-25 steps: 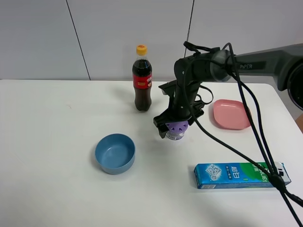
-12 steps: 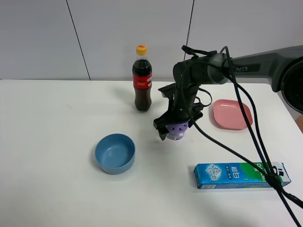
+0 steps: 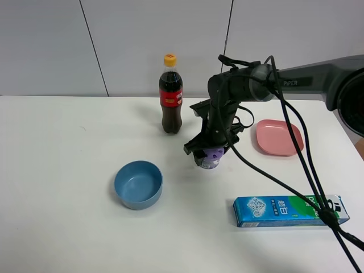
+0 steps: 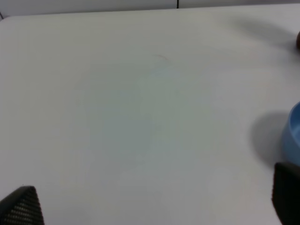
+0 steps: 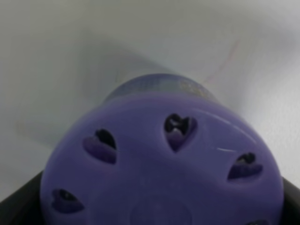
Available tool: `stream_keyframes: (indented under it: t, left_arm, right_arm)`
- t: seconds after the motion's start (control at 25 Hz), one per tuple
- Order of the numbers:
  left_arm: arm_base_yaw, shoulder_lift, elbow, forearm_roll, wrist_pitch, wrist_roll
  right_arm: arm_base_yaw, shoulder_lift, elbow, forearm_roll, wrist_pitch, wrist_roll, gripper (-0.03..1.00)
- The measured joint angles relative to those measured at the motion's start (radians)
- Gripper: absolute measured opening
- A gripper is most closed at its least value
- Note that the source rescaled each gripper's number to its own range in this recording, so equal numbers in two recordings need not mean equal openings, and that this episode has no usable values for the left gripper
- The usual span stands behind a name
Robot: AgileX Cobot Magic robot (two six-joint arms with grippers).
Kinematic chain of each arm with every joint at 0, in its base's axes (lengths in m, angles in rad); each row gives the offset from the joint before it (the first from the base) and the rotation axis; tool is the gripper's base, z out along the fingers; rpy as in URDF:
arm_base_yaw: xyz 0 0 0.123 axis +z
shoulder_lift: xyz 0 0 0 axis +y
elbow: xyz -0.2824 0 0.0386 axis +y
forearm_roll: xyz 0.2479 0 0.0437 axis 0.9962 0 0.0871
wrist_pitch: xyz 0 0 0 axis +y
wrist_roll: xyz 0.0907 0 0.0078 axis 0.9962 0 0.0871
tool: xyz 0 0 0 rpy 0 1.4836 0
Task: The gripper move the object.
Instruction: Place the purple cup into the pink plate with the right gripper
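Note:
The object (image 3: pixel 212 156), a small round container with a purple lid pierced by heart-shaped holes and a whitish base, sits low between the jaws of my right gripper (image 3: pixel 209 152), just right of the table's middle. The right gripper is shut on it. I cannot tell whether its base touches the table. In the right wrist view the purple lid (image 5: pixel 164 164) fills the picture, with black fingers (image 5: pixel 18 199) at its sides. My left gripper (image 4: pixel 152 204) is open over bare table, with only its fingertips (image 4: pixel 21 206) showing. It is out of the exterior view.
A cola bottle (image 3: pixel 170 96) stands just behind and left of the object. A pink plate (image 3: pixel 277 137) lies to its right. A blue bowl (image 3: pixel 138 184) sits front left and also shows in the left wrist view (image 4: pixel 293 131). A toothpaste box (image 3: pixel 289 210) lies front right. Black cables (image 3: pixel 301 153) hang over it.
My right gripper has shifted slightly left and down with the object held in it. The other things have not moved.

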Motion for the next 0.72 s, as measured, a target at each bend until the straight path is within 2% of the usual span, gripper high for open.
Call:
stream_keyframes:
  t: [0.36,0.6,0.72]
  left_arm:
    - [0.0,0.0,0.0,-0.001,0.0,0.0]
    - [0.0,0.0,0.0,-0.001,0.0,0.0]
    - [0.0,0.0,0.0,-0.001,0.0,0.0]
  right_arm:
    - [0.0,-0.114,0.0,-0.04,0.12,0.001,0.0]
    - [-0.006,-0.232,0.0,-0.038,0.255,0.0,0.0]
    - [-0.041,-0.259,0.0,-0.038,0.332,-0.018,0.0]
